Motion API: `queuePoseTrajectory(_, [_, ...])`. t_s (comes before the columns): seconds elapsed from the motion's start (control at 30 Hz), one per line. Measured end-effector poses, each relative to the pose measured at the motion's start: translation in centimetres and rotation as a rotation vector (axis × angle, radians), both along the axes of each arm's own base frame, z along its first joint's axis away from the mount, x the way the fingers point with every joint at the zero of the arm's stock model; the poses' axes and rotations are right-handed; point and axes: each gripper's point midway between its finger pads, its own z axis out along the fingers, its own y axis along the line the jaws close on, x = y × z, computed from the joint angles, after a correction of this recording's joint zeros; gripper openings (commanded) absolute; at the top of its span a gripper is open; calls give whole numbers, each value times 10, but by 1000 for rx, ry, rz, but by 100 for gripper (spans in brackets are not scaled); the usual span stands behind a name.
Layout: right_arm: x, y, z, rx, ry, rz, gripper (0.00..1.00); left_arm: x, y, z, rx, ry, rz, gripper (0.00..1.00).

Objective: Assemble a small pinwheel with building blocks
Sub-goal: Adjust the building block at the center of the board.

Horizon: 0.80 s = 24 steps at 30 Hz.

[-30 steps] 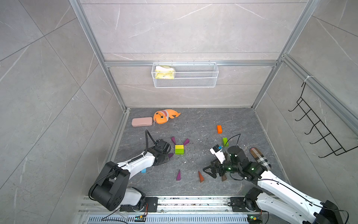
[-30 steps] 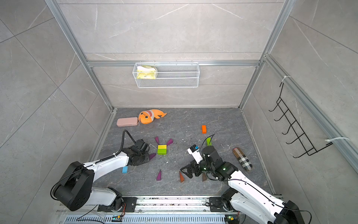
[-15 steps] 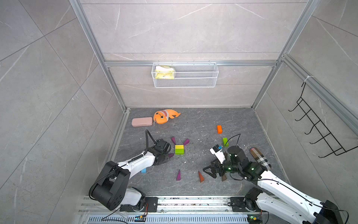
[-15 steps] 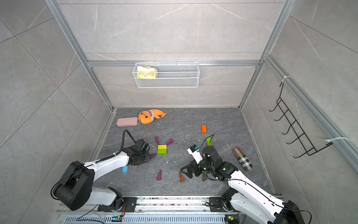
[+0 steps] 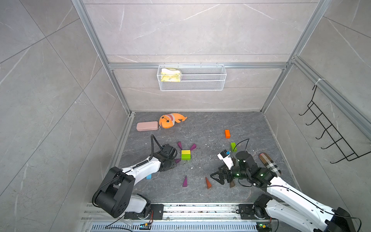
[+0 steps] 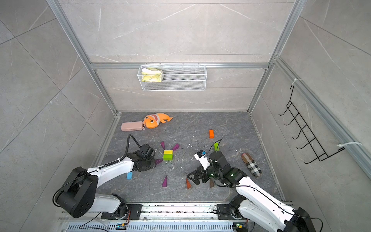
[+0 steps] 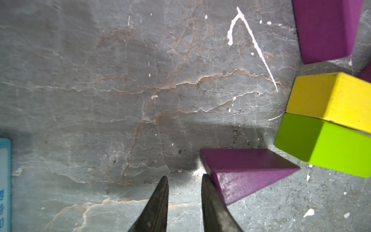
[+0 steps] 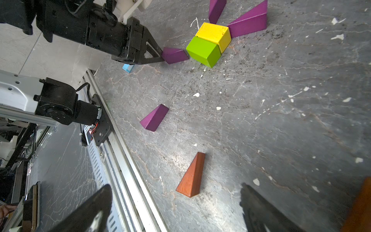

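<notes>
So we're mid-build here. The hub (image 5: pixel 186 154), a yellow brick and a green one side by side, sits a bit left of centre in both top views. An upper-left wedge (image 5: pixel 179 145) and an upper-right wedge (image 5: pixel 193 147), both purple, fan off its top corners. The third wedge (image 7: pixel 247 174) lies at the hub's lower-left corner with its tip right by the green brick. We can't tell if they touch.

The left hand (image 7: pixel 183 180) is narrow, just a slit with bare bench (image 7: pixel 100 100) showing through, and it's gripping nothing. One finger sits against the wedge's fat end. To us that reads as a nudge into place, not a carry.

The right hand (image 5: pixel 217 177) is spread wide and empty, low over the bench at lower right of centre. The orange wedge (image 5: pixel 208 183) is just beside its tips.

Our guess for the next move is to square the third wedge up and back the left hand off without dragging it. Then a fourth blade goes to the hub's bare lower-right corner, and the loose purple wedge (image 5: pixel 184 181) below the hub is the obvious match.

As for room, the stretch between the hub and the right hand is open, so coming in from there looks easy. The left side is tighter, with the wall (image 5: pixel 100 130) close and a blue bar (image 5: pixel 148 176) tucked under the left arm. The rail (image 5: pixel 200 209) runs along the bottom of the frame, not far below the loose wedges. Nothing pins the hub, so a hard shove could shift it.
</notes>
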Motion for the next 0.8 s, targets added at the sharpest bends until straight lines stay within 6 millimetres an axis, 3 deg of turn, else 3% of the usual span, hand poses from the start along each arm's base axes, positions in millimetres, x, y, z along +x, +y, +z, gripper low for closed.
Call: queuePoseTrajectory(0.8, [-1,1,0,3,3,5,100,-2,-2,0,-13,8,-6,33])
